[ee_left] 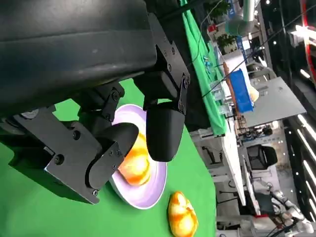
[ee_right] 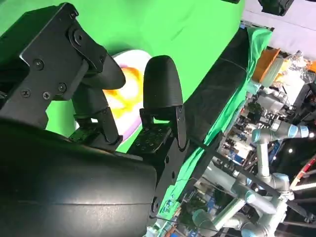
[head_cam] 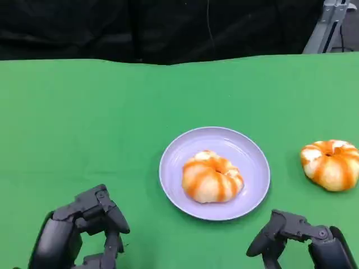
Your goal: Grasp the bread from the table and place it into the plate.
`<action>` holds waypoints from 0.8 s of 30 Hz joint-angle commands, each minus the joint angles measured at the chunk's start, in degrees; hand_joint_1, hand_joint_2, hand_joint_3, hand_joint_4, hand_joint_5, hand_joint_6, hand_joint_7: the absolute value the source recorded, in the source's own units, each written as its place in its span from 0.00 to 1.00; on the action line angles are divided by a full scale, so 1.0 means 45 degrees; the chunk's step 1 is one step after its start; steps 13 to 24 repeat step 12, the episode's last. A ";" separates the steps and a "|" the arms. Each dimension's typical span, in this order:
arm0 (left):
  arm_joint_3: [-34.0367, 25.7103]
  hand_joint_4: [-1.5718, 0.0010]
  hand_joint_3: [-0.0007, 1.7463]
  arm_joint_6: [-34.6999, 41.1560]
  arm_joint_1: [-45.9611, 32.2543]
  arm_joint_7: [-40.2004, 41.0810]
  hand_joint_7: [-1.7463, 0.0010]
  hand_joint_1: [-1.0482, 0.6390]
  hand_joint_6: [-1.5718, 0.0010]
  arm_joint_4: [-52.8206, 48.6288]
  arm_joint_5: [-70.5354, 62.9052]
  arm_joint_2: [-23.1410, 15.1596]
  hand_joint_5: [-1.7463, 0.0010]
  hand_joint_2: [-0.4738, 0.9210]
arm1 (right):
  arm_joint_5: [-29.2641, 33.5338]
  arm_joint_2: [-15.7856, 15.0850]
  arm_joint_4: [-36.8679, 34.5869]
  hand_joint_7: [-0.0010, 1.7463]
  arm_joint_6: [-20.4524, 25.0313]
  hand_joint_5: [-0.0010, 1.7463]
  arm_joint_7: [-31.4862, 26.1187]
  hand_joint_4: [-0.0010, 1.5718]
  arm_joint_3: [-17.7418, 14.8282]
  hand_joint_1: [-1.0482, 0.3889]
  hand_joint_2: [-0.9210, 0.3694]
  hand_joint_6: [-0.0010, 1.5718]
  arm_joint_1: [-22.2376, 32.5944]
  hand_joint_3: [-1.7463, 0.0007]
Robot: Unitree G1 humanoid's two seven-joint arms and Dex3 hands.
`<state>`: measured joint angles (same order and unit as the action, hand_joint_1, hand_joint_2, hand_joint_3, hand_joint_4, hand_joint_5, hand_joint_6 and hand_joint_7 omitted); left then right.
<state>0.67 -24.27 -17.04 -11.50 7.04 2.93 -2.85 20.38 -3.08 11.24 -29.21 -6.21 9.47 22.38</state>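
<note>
- left hand (head_cam: 84, 232) sits low at the near left edge of the green table (head_cam: 84, 123); i see its fingers closed with nothing between them, so i log it as empty.
- from the left wrist view the same hand (ee_left: 123, 133) has its fingers closed in front of the plate, touching nothing.
- right hand (head_cam: 300, 238) sits low at the near right edge, fingers also nearly closed and holding nothing; empty.
- right wrist view: hand (ee_right: 118, 94) hangs over the green cloth with the plate beyond its fingers.
- lavender plate (head_cam: 255, 154) lies just ahead of and between the two hands, nearer the right one.
- one bread (head_cam: 212, 176), round with orange stripes, lies inside the plate, slightly toward its near side.
- second bread (head_cam: 331, 163) of the same kind lies on the table to the right of the plate, apart from its rim, ahead of the right hand.
- black backdrop (head_cam: 157, 28) runs behind the far table edge.
</note>
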 commanded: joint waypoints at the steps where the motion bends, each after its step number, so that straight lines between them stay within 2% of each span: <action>1: -0.0006 0.47 0.84 -0.0249 0.0037 0.0013 0.07 0.59 0.52 -0.0190 0.0038 -0.0106 0.00 0.60 | 0.0027 -0.0222 0.0203 0.72 -0.0060 0.87 -0.0053 0.54 -0.0192 0.75 0.53 0.56 0.0046 0.19; 24: 0.0060 0.47 0.83 -0.0468 0.0026 -0.0019 0.07 0.58 0.52 -0.0273 -0.0115 -0.0233 0.00 0.60 | 0.0050 -0.0233 0.0324 0.71 -0.0002 0.87 -0.0049 0.55 -0.0160 0.74 0.53 0.56 0.0157 0.20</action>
